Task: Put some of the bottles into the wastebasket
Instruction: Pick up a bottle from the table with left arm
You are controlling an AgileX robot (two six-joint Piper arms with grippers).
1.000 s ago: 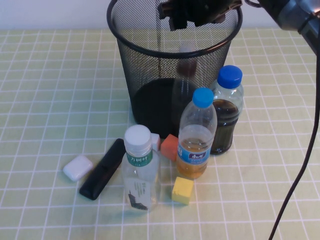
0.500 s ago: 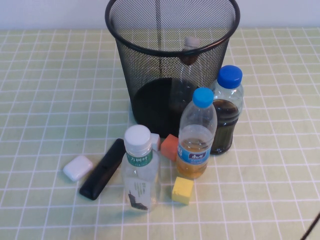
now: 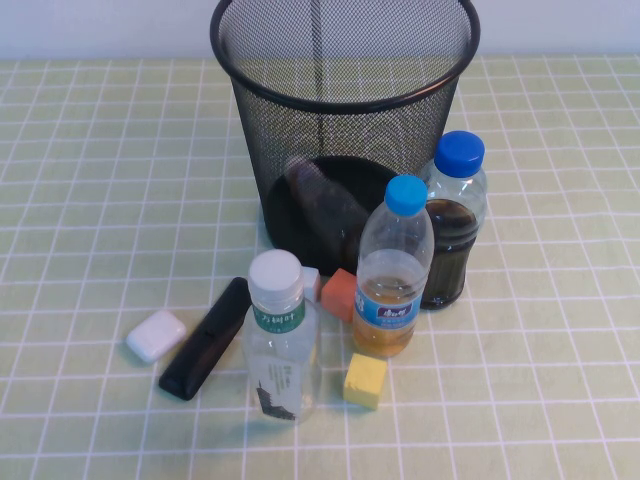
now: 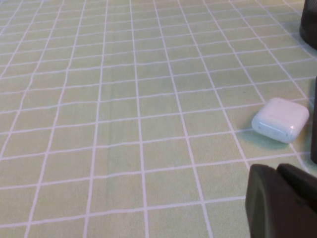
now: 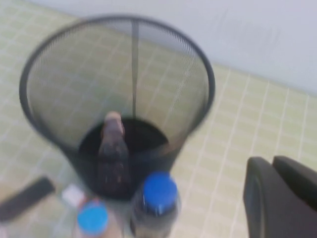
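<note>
The black mesh wastebasket [image 3: 345, 95] stands at the back centre. Inside it the short clear bottle [image 3: 322, 208] lies tilted on the bottom, seen through the mesh; the right wrist view also shows this bottle [image 5: 113, 148] in the wastebasket [image 5: 198, 74]. The taller white-capped bottle [image 3: 280, 340] with a green label stands upright in front. Neither gripper shows in the high view. My right gripper [image 5: 271, 163] is shut and empty, raised beside the basket. My left gripper [image 4: 274, 171] is shut and empty, low over the tablecloth.
A light-blue-capped amber bottle [image 3: 393, 270] and a blue-capped dark bottle [image 3: 455, 220] stand right of the basket's front. An orange block [image 3: 340, 293], a yellow block [image 3: 365, 380], a black bar [image 3: 205, 338] and a white case [image 3: 155, 335] lie around the tall bottle.
My right gripper, open over the basket's rim a second ago, has shut and left the high view. The short bottle has toppled from nearly upright to the basket's bottom.
</note>
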